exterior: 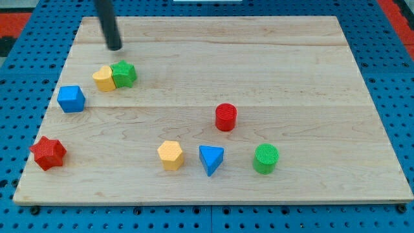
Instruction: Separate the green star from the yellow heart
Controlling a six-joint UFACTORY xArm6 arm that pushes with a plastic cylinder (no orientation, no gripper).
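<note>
Progress: none yet | green star (123, 74) touching yellow heart (103, 78), view's upper left of board (272, 71) | tip (114, 47) just above the star, seemingly apart | no gripper, nothing grasped | left: push them apart

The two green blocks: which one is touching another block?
The green star at the view's upper left; it touches the yellow heart. The green cylinder at the lower right stands alone. My tip is just above the star.
</note>
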